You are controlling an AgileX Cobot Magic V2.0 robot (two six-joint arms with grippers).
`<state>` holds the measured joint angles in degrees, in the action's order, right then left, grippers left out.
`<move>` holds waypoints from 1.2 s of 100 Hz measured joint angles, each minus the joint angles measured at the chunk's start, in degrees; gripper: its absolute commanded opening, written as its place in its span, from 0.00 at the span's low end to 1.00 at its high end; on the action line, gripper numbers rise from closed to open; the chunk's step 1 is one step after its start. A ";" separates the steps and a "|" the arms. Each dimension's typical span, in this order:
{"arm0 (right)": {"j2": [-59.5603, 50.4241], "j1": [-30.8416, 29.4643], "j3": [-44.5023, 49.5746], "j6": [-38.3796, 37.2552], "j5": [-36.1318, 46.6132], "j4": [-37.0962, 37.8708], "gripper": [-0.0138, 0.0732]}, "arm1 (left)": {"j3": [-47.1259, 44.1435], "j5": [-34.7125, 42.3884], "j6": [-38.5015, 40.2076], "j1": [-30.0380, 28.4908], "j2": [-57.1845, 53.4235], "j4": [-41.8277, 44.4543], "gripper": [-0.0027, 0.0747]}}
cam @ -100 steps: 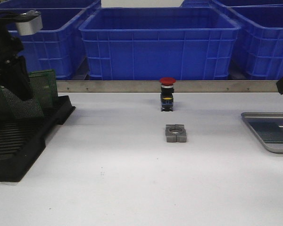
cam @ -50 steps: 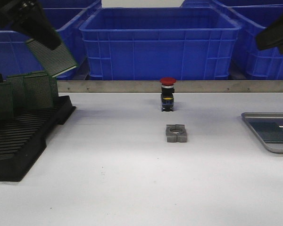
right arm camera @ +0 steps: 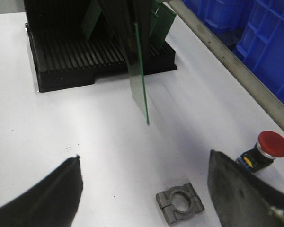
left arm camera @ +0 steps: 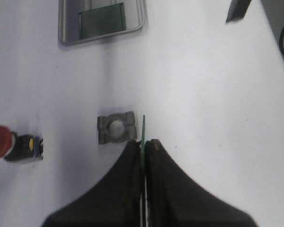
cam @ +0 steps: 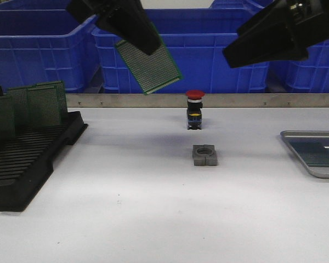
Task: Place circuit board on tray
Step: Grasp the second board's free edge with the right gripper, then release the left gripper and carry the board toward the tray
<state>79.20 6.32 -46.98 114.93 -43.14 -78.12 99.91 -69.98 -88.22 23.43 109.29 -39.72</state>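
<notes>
My left gripper (cam: 138,39) is shut on a green perforated circuit board (cam: 149,67) and holds it tilted, high above the middle of the table. The left wrist view shows the board edge-on (left arm camera: 144,126) pinched between the shut fingers (left arm camera: 132,156). The silver-grey tray (cam: 296,153) lies at the right table edge with another green board (cam: 318,154) in it; it also shows in the left wrist view (left arm camera: 62,23). My right gripper (cam: 234,57) is open and empty, high up to the right of the board. In the right wrist view its fingers (right arm camera: 61,189) stand wide apart, facing the board (right arm camera: 139,80).
A black slotted rack (cam: 22,164) with several upright green boards (cam: 41,104) stands at the left. A red push button (cam: 194,109) and a grey metal clamp block (cam: 204,155) sit mid-table. Blue crates (cam: 186,49) stand behind a metal rail (cam: 126,100).
My left gripper has lifted the board out of the rack and carried it right to above mid-table. My right arm has swung in from the right toward the centre.
</notes>
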 measured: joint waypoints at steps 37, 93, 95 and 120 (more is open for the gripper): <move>5.72 5.50 0.00 0.25 3.56 -3.78 0.74 | 0.00 -0.12 0.00 7.15 0.00 -0.59 0.01; 8.34 5.94 0.00 1.04 1.14 -8.08 0.04 | 0.03 0.81 1.03 7.15 0.00 -1.61 0.35; 8.34 5.94 0.00 0.91 1.14 -8.24 0.04 | 0.03 0.81 1.03 7.15 0.00 -1.61 0.42; 8.59 5.32 1.55 -8.34 10.43 -9.83 0.04 | 2.78 -0.09 1.77 4.21 0.00 0.45 0.72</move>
<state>87.79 11.64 -45.42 106.59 -32.71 -87.95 102.69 -70.07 -86.45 27.64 109.29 -39.28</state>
